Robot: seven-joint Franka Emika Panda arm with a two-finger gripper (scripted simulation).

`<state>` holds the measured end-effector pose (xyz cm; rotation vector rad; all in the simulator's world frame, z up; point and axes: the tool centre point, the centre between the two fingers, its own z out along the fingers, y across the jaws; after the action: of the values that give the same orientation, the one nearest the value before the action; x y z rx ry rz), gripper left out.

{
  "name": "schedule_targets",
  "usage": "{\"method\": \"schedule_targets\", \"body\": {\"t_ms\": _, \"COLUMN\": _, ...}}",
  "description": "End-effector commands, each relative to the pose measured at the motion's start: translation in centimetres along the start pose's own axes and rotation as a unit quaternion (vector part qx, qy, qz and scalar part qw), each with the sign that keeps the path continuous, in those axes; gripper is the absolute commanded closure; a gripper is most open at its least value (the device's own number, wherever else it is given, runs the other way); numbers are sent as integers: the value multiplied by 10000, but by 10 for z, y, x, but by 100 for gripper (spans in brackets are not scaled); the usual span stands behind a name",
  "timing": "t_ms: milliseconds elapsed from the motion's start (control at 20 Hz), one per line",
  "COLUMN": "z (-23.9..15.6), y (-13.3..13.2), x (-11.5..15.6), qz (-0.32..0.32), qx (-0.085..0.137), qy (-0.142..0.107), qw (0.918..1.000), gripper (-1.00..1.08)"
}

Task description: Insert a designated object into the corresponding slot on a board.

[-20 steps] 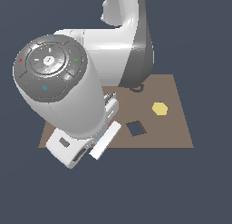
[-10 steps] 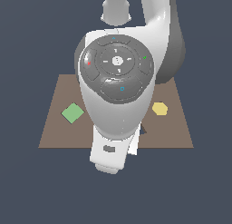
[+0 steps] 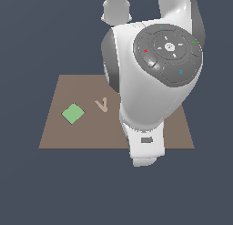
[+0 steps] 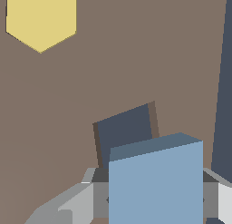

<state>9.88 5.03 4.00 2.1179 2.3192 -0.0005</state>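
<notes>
The pincer (image 4: 154,196) is seen only from the wrist camera, where its grey fingers (image 4: 81,202) stand on either side of a light-blue square tile (image 4: 155,182) and are clamped on it. The tile fills the near part of that view, upright between the fingers, its top edge a darker blue.

Just beyond the tile lies the slot (image 4: 124,137), a dark navy square cutout sunk into the brown board (image 4: 136,60). The slot is turned slightly out of line with the tile's edges, and the tile hides its nearest part. Whether the tile touches the board cannot be told.

Farther across the board from the slot sits a flat yellow hexagon (image 4: 41,19), well apart from the tile. One edge of the board shows beside the slot, with dark blue-grey ground beyond it.

In the exterior view the large white arm (image 3: 152,83) covers the half of the board (image 3: 82,133) toward the exterior view's right, hiding the pincer, tile and slot. On the uncovered half lie a green square (image 3: 73,113) turned like a diamond, near the edge at the exterior view's left, and a pale tan letter V (image 3: 103,104) beside it, nearer the board's middle.
</notes>
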Motion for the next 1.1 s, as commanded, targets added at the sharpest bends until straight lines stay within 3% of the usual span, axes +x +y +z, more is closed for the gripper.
{"method": "schedule_targets", "body": {"t_ms": 0, "z": 0, "y": -4, "x": 8, "qz": -275, "qx": -2, "qy": -2, "qw": 9996, "gripper": 108}}
{"method": "schedule_targets", "body": {"t_ms": 300, "z": -1, "y": -10, "x": 17, "qz": -622, "qx": 0, "qy": -2, "qw": 9981, "gripper": 108}}
{"method": "schedule_targets", "body": {"t_ms": 800, "z": 10, "y": -11, "x": 18, "qz": -662, "qx": -1, "qy": -1, "qw": 9978, "gripper": 108}}
{"method": "schedule_targets", "body": {"t_ms": 850, "z": 10, "y": -11, "x": 18, "qz": -662, "qx": -1, "qy": -1, "qw": 9978, "gripper": -92}}
{"method": "schedule_targets", "body": {"t_ms": 1050, "z": 10, "y": -11, "x": 18, "qz": -662, "qx": -1, "qy": -1, "qw": 9978, "gripper": -92}}
